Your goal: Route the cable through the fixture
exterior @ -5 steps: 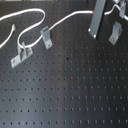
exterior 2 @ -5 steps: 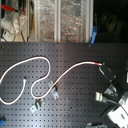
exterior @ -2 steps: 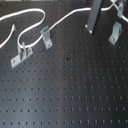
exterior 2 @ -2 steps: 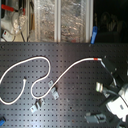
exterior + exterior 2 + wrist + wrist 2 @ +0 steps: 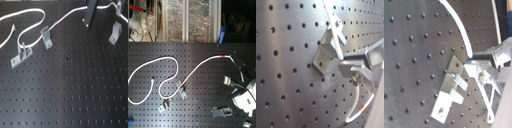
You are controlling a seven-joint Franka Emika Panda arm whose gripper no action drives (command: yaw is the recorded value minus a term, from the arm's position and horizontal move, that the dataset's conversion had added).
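Hand (image 5: 239, 74) clamped on cable (image 5: 188, 75) near its red band, shifted slightly toward fixture (image 5: 116, 31).

In both wrist views the fingers (image 5: 363, 62) (image 5: 486, 65) are in the picture, and the cable (image 5: 358, 107) (image 5: 459, 22) runs right into them, held between them. In the first exterior view the arm (image 5: 91, 12) is cropped at the top, so the fingers' gap stays unseen. In the second exterior view the gripper (image 5: 244, 92) is a pale blur at the edge, and the fixture (image 5: 228, 81) beside it is too small to make out.
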